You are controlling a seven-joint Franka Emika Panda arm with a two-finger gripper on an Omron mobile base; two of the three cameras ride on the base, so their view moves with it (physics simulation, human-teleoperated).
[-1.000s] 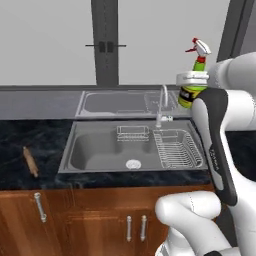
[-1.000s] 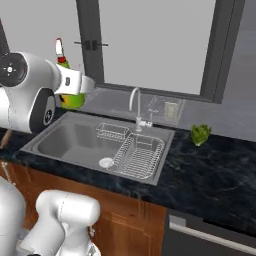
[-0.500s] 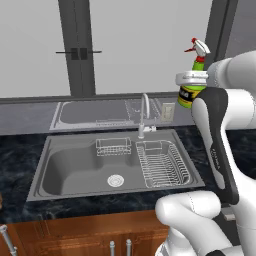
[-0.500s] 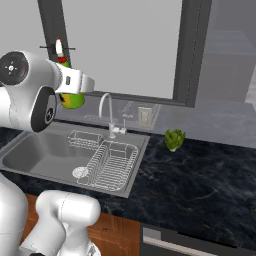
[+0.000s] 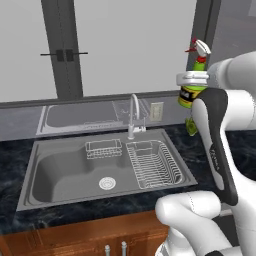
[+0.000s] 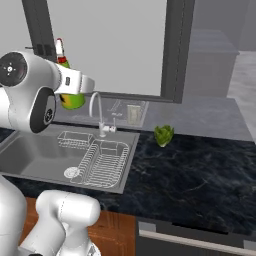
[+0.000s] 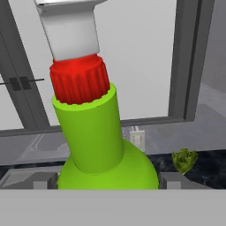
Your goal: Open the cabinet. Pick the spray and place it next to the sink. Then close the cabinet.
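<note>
**Spray held aloft beside the sink**

We start with the dark marbled surface (image 6: 200,170), which runs wide across the right base view and wraps the sink (image 5: 60,172) at the front and sides. The sink is a broad steel basin with a round drain; a wire dish rack (image 5: 152,164) fills its right portion, and a smaller wire basket (image 5: 103,148) sits at the back edge. Behind the basin rises a shiny wall that mirrors the sink, with the chrome gooseneck faucet (image 5: 134,112) rising between wall and basin. A tall window with dark frames (image 6: 175,50) stands behind it all.

The white arm (image 5: 220,145) rises at the right of the left base view, reaching up. Its claw (image 5: 192,79) is clamped on the spray (image 5: 194,85), gripping the green bottle around its body (the yellow-and-black label shows just under the claw). The bottle stands roughly upright, its red-and-white nozzle on top, high above the surface and to the right of the faucet.

In the hand view the green neck and red collar of the spray loom close. A small green leafy thing (image 6: 163,135) rests on the surface right of the sink, near a wall outlet (image 6: 133,113).
</note>
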